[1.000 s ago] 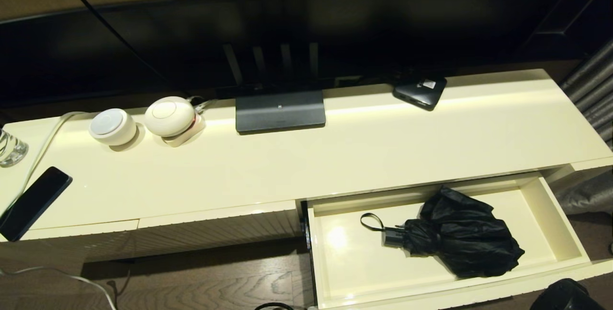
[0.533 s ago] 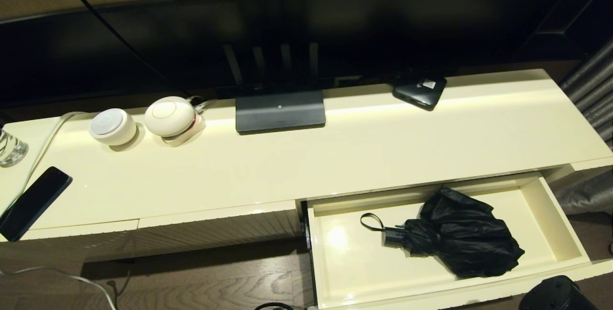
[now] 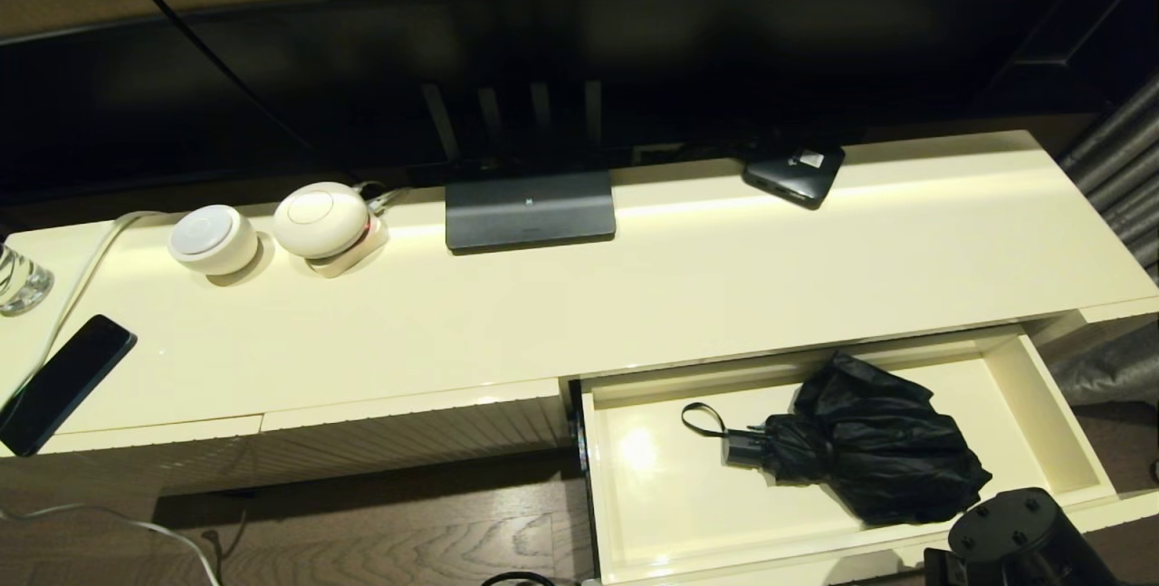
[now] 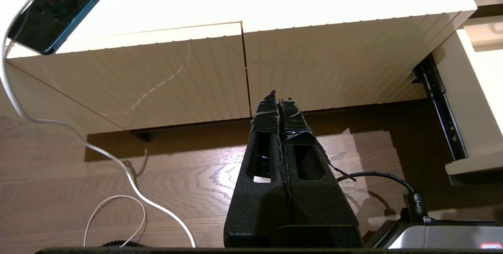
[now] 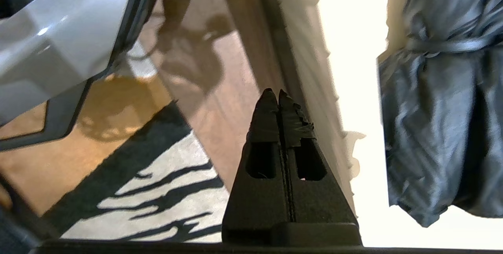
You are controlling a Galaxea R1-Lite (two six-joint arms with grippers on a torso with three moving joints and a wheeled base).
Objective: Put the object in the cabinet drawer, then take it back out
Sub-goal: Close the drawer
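A long glossy cream cabinet top (image 3: 634, 296) runs beneath a dark television screen (image 3: 543, 70), above wood-grain flooring (image 3: 407, 541). The wide shallow cream drawer (image 3: 652, 513) stands pulled out; the black bunched-fabric compact umbrella (image 3: 869, 455) lies inside. The right gripper (image 5: 278, 95) hovers at the drawer's front edge, fingers pressed together, empty. The left gripper (image 4: 278, 97), likewise closed, hangs parked in front of the cabinet.

umbrella (image 3: 869, 455): in open drawer (image 3: 1068, 423), toward its right | drawer: below tabletop (image 3: 634, 296), right of closed panel (image 3: 407, 432) | phone (image 3: 59, 382): tabletop far left | right end effector (image 5: 279, 97): before drawer front
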